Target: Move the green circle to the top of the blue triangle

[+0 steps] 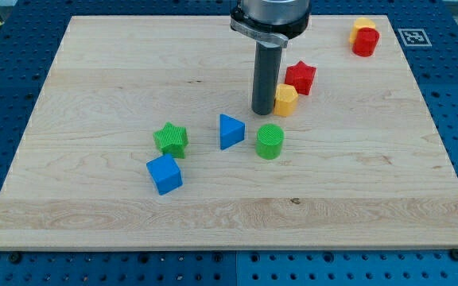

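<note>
The green circle (269, 141) lies on the wooden board just to the right of the blue triangle (230, 131), a small gap between them. My tip (262, 112) stands on the board above the green circle, a short gap away, and up and to the right of the blue triangle. The tip is right beside the yellow hexagon block (285, 100), on its left.
A red star (300, 77) sits up and right of the yellow hexagon. A green star (171, 139) and a blue cube (164, 174) lie left of the triangle. A red cylinder (365, 42) with a yellow block (362, 25) behind it stands at the board's top right corner.
</note>
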Robot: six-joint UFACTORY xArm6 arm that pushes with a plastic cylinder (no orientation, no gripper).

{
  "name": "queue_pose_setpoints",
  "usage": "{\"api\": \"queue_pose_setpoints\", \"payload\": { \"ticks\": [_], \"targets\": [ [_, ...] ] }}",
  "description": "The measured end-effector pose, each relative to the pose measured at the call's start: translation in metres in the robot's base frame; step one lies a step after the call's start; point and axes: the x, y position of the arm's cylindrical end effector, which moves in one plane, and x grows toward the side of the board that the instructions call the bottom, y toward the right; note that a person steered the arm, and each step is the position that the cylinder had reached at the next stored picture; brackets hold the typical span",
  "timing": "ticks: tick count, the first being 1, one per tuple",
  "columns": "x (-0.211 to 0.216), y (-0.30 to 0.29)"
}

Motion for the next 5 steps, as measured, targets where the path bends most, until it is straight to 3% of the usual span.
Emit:
{"api": "queue_pose_setpoints", "payload": {
  "ticks": [3,5],
  "targets": [
    [0.058,0.056],
    [0.095,0.042]
  ]
}}
